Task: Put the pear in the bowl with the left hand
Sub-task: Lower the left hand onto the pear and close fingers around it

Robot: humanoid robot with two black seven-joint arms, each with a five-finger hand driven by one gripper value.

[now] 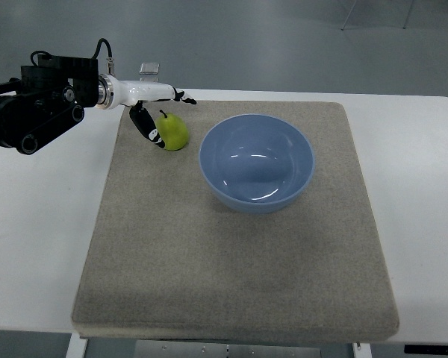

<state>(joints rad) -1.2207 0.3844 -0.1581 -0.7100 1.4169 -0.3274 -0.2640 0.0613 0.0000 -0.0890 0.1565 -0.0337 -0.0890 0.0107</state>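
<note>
Counter (37, 224) of smooth white laminate carries a coarse beige felt mat (231, 261); on it we see a glossy, rigid pale-blue round bowl (257, 162). The left robot hand (151, 118) hangs its dark fingers (146, 125) loosely spread beside the small green pear (173, 131), near the bowl. We judge it light, firm and slippery-skinned, best taken around its wide belly.

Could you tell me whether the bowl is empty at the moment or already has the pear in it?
Empty. The bowl shows only its bare blue inside, and the pear sits on the mat beside it, by the left hand.
</note>
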